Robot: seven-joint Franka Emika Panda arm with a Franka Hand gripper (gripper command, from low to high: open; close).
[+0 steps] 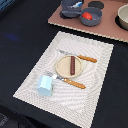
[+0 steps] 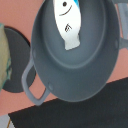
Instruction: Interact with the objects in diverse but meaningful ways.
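In the wrist view, a grey two-handled pot fills the picture, with a white and blue toy fish lying inside it. No fingers show in either view. In the exterior view the same pot stands at the back on a brown board. Beside it, a grey saucepan holds the red tomato. A brown sausage lies on a wooden plate on the placemat. A light-blue cup lies on its side by the silver tines of the toy fork.
The pale placemat lies on a black table. A toy fork and knife with orange handles flank the plate. A black burner disc and a pale bowl sit on the board.
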